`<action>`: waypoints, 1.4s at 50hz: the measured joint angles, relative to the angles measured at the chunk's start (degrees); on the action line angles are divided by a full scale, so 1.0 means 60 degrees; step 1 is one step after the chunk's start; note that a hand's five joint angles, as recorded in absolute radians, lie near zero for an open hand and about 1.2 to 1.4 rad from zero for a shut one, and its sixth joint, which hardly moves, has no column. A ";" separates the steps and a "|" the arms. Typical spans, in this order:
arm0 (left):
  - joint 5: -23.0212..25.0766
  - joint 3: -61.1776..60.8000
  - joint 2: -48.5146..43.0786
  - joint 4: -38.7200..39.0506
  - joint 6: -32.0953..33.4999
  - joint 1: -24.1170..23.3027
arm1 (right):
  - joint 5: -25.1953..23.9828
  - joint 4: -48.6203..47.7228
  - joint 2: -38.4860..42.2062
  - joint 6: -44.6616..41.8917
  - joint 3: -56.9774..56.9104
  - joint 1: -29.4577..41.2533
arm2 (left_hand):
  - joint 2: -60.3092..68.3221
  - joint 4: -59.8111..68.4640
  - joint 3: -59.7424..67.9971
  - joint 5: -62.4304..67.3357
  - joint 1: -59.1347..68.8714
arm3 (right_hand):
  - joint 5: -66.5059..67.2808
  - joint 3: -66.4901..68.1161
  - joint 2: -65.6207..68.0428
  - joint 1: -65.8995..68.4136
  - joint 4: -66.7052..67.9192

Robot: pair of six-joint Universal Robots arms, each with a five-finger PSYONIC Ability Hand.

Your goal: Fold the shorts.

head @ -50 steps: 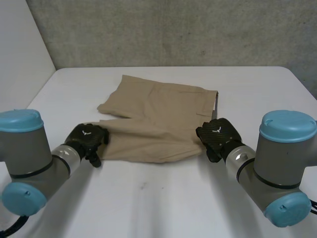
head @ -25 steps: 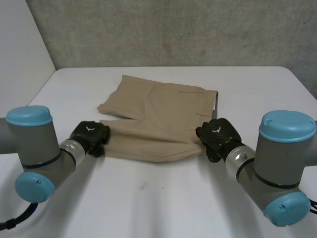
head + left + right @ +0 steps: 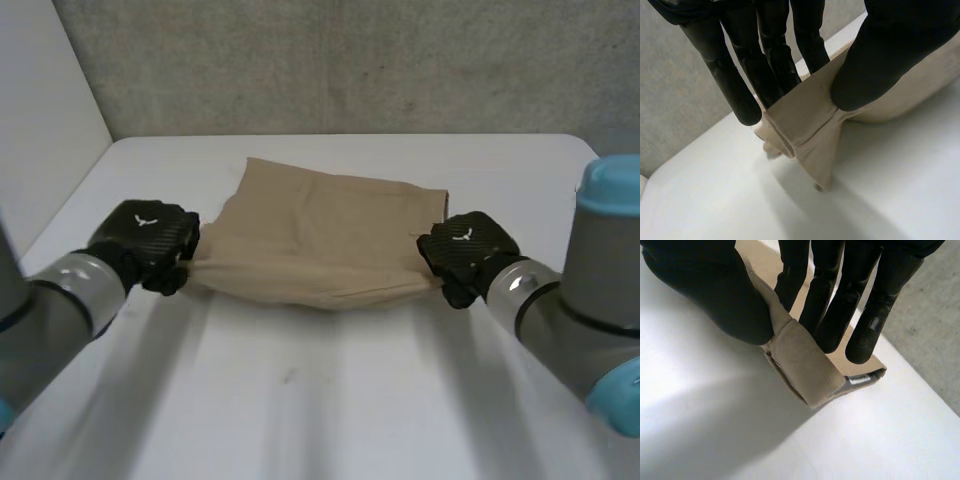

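White table point(image 3: 300, 400) carries the tan shorts point(image 3: 320, 225) across its middle, their near edge raised between my hands. My left hand point(image 3: 145, 240) pinches the near left corner (a hemmed end) between thumb and fingers. My right hand point(image 3: 465, 250) clamps the near right corner likewise. Grey wall point(image 3: 350, 60) stands behind.

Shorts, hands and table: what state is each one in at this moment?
Shorts: spread flat at the far side, near edge lifted off the table and stretched between both hands.
Left hand: shut on the shorts, pinching the near corner at the leg hem.
Right hand: shut on the shorts, pinching the near corner at the waistband end.
White table: bears the shorts' far part.
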 measured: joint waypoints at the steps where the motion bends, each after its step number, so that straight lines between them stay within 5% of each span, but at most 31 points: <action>1: 0.0011 -0.0036 0.0183 -0.0210 0.0003 -0.0019 | -0.0002 0.0238 -0.0029 -0.0098 -0.0056 -0.0040 | 0.0000 0.0000 0.0000 0.0000 0.0000 | 0.0000 0.0000 0.0000 0.0000 0.0000; 8: 0.0377 -0.0119 0.1238 -0.2509 0.0061 -0.0153 | 0.0004 0.2501 -0.0423 -0.1291 -0.0344 -0.0460 | 0.0001 0.0002 0.0001 0.0000 0.0000 | 0.0001 0.0000 0.0000 0.0000 0.0000; 15: 0.1587 0.0004 0.2335 -0.4722 0.0089 -0.0115 | -0.0148 0.4845 -0.1723 -0.2430 -0.0076 -0.0903 | 0.0008 0.0003 0.0001 0.0000 0.0000 | 0.0001 0.0000 0.0000 0.0000 0.0000; 28: 0.2415 0.0078 0.3218 -0.5197 0.0275 0.0349 | -0.1328 0.5552 -0.3508 -0.3105 0.0306 -0.2069 | 0.0010 0.0004 0.0001 0.0093 0.0000 | 0.0001 0.0000 0.0000 0.0000 0.0000; 36: 0.2295 0.0413 0.1181 -0.4046 0.1108 0.0513 | -0.1917 0.5031 -0.2229 -0.3325 0.0426 -0.2412 | 0.0011 0.0004 0.0001 0.0094 0.0000 | 0.0001 0.0000 0.0001 0.0000 0.0000; 38: 0.2198 0.1221 -0.0308 -0.3421 0.1234 0.0399 | -0.1833 0.4444 -0.1176 -0.3303 0.0117 -0.2370 | 0.0011 0.0005 0.0001 0.0094 0.0000 | 0.0001 0.0001 0.0000 0.0000 0.0001; 49: 0.0832 0.5664 -0.4515 -0.1869 0.0983 -0.0501 | -0.0838 0.1963 0.1012 -0.2558 -0.1423 -0.1675 | 0.0018 0.0006 0.0014 0.0094 0.0000 | 0.0001 0.0001 0.0001 0.0000 0.0001; 52: 0.0335 0.6925 -0.5647 -0.0589 0.1042 -0.0856 | -0.0150 0.0694 0.1748 -0.2408 -0.1919 -0.1376 | 0.0018 0.0006 0.0014 0.0094 0.0000 | 0.0001 0.0001 0.0000 0.0000 0.0001; 61: 0.0012 0.8477 -0.7589 0.1630 0.1776 -0.1232 | 0.0672 -0.2123 0.3022 -0.2501 -0.2371 -0.1099 | 0.0018 0.0006 0.0014 0.0094 0.0000 | 0.0002 0.0001 0.0000 0.0000 0.0001; 70: 0.0023 0.9860 -0.9228 0.1884 0.2404 -0.1240 | 0.0747 -0.3967 0.4203 -0.2694 -0.2802 -0.1094 | 0.0019 0.0006 0.0015 0.0094 0.0000 | 0.0002 0.0001 0.0001 0.0000 0.0001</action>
